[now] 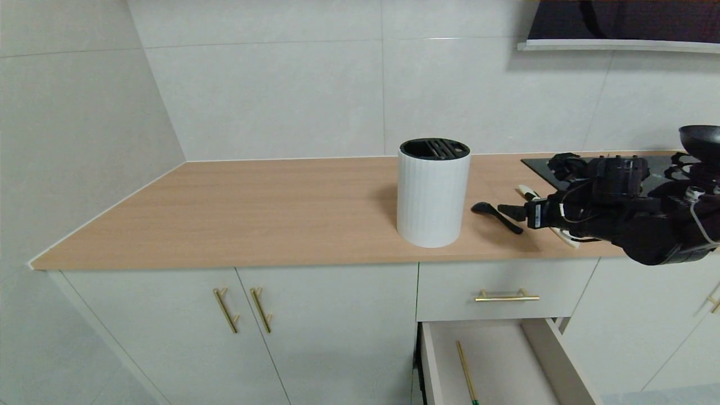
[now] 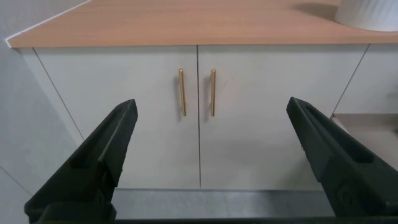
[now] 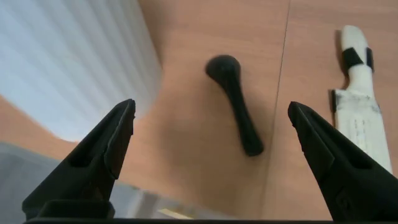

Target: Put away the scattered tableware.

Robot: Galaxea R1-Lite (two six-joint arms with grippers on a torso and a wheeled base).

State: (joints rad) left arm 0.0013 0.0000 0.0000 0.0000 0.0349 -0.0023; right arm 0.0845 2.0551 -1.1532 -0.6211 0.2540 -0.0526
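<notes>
A black spoon (image 1: 496, 216) (image 3: 236, 109) lies on the wooden counter (image 1: 270, 214), just right of a white ribbed utensil holder (image 1: 433, 194) (image 3: 68, 62) with a black slotted top. My right gripper (image 1: 511, 212) (image 3: 210, 107) hovers open just above the spoon, its fingers spread to either side of it. A white-handled utensil with black bands (image 1: 529, 193) (image 3: 360, 106) lies beside the spoon, partly hidden by my right arm. My left gripper (image 2: 210, 109) stands open and low, facing the cabinet doors (image 2: 199, 112), holding nothing.
Below the counter a drawer (image 1: 433, 360) stands pulled out with a gold chopstick (image 1: 466, 371) inside. A black cooktop (image 1: 540, 166) and a dark pan (image 1: 700, 140) sit at the counter's right end. Tiled walls bound the back and left.
</notes>
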